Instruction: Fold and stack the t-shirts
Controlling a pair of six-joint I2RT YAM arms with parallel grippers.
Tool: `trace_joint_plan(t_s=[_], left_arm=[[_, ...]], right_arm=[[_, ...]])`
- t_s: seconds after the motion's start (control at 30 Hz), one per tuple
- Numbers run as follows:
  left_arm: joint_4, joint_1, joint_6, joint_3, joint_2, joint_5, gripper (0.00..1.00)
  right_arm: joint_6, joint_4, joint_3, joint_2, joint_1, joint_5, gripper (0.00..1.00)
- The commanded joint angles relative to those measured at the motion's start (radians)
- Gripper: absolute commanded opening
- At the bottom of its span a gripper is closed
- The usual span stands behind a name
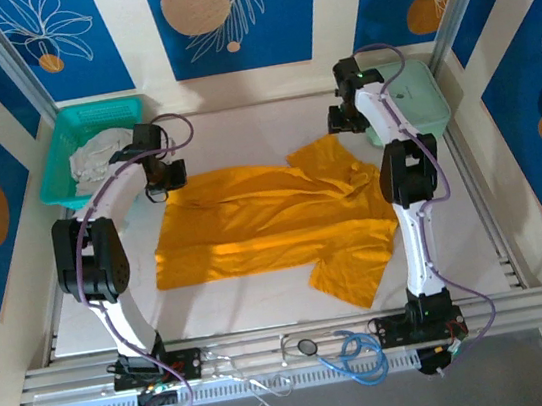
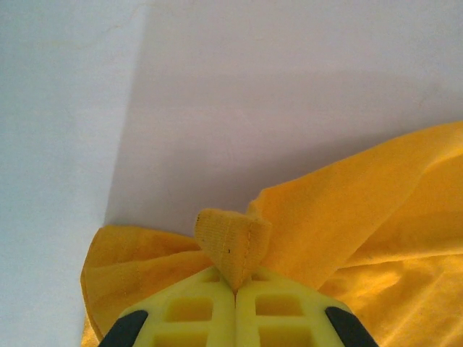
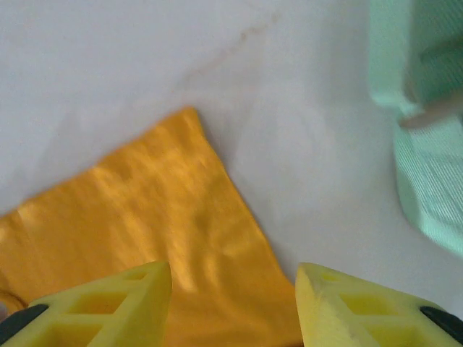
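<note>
- Where the two yellow fingers [image 2: 155,322] of the left jaws meet, they're clenched tight on a small folded tuck of the mustard-orange t-shirt [image 2: 376,217] — the pinched bit sticks up just ahead of the tips, w/ a stitched hem edge showing.
- Rest of that cloth fans out to both sides of the left jaws & lies on the pale worktop [image 2: 289,87]; more of it sits to the right in the left wrist view.
- On the other arm the right jaws are released: fingers [image 3: 108,303] well apart, nothing between them.
- Below the right jaws a flat, pointed corner of the orange shirt lies on the worktop; whether the fingers touch it — can't tell.
- At the right edge of the right wrist view, the mint-green hard case [image 3: 427,181], blurred, apart from that shirt corner.
- Top view: shirt spread rumpled across the middle of the worktop, one sleeve toward the near right, the other toward the far right.
- Same view: left jaws at the shirt's far-left corner; right jaws past the far-right sleeve, just beside the mint case.
- Far-left corner of the worktop: the teal mesh basket [image 1: 101,108], w/ a pale whitish-grey garment [image 1: 98,159] bunched inside it, apart from the orange shirt.
</note>
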Motion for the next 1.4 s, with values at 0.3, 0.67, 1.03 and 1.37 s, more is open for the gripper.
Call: trace_joint_plan(t_s=[0.3, 0.67, 1.03, 1.37], left_arm=[[0.037, -0.011, -0.030, -0.020, 0.004, 0.041, 0.00], [0.112, -0.015, -0.071, -0.080, 0.010, 0.069, 0.00], [0.136, -0.018, -0.083, -0.134, -0.028, 0.049, 0.00], [0.101, -0.018, -0.135, -0.162, -0.258, 0.033, 0.00]], right_arm=[[-0.067, -0.078, 0.215, 0.231, 0.010, -0.048, 0.52], [-0.062, -0.133, 0.305, 0.325, 0.016, -0.049, 0.38], [-0.063, -0.154, 0.295, 0.291, 0.029, -0.045, 0.00], [-0.019, -0.064, 0.011, -0.184, 0.059, 0.009, 0.00]])
